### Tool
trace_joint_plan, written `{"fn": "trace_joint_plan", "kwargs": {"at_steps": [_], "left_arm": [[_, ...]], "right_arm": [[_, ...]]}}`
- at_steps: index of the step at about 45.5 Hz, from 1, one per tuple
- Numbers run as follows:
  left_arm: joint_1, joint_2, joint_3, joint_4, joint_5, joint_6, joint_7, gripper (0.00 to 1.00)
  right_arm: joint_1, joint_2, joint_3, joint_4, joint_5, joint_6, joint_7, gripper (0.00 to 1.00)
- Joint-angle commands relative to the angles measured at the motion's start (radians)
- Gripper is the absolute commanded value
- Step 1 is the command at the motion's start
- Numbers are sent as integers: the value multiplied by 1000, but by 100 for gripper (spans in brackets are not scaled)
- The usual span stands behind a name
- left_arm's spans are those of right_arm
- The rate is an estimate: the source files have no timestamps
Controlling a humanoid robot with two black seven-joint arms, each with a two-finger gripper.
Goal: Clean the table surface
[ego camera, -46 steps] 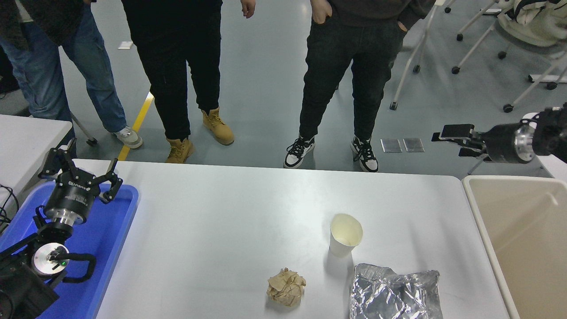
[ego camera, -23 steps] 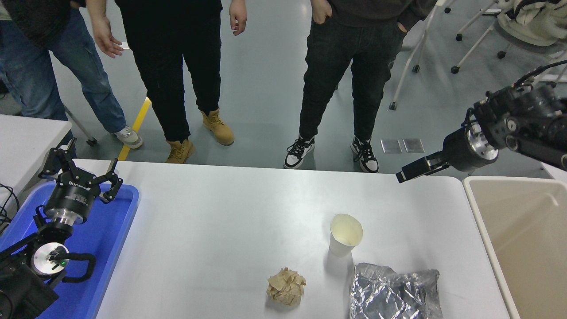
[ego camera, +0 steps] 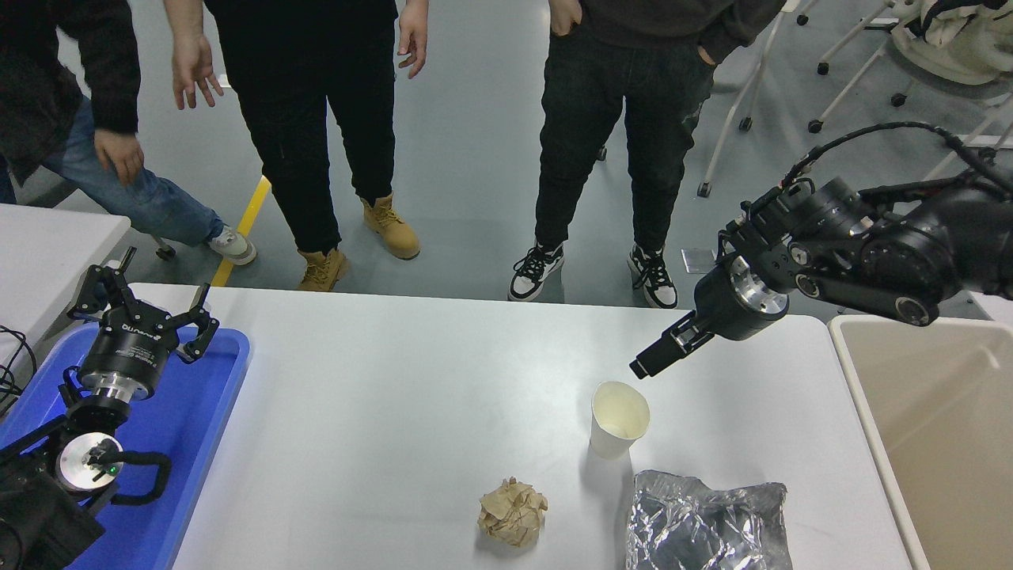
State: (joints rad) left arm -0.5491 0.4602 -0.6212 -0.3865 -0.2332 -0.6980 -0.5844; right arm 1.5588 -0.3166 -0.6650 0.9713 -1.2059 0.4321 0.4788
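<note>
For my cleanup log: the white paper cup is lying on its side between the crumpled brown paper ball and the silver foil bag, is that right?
Not quite: the head view shows the white paper cup standing upright, mouth open upward. The crumpled brown paper ball and silver foil bag lie nearer the camera.

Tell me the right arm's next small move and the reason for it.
Probably lower the right gripper a little, down and toward the camera, onto the rim of the paper cup. It hangs just above and behind the upright cup, the nearest of three leftovers on the table surface, with the crumpled paper ball and foil bag farther off.
</note>
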Motion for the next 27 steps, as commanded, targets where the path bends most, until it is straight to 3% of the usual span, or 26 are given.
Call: {"fn": "trace_joint_plan", "kwargs": {"at_steps": [1,23,27], "left_arm": [[0,0,0,0,0,0,0,100],[1,0,0,0,0,0,0,100],[1,0,0,0,0,0,0,100]], "right_arm": [[-88,48,-2,-65,-1,-61,-37,98],[-213,48,-10,-120,0,-194,-60,98],[-224,47,-10,-123,0,-194,-60,92]]}}
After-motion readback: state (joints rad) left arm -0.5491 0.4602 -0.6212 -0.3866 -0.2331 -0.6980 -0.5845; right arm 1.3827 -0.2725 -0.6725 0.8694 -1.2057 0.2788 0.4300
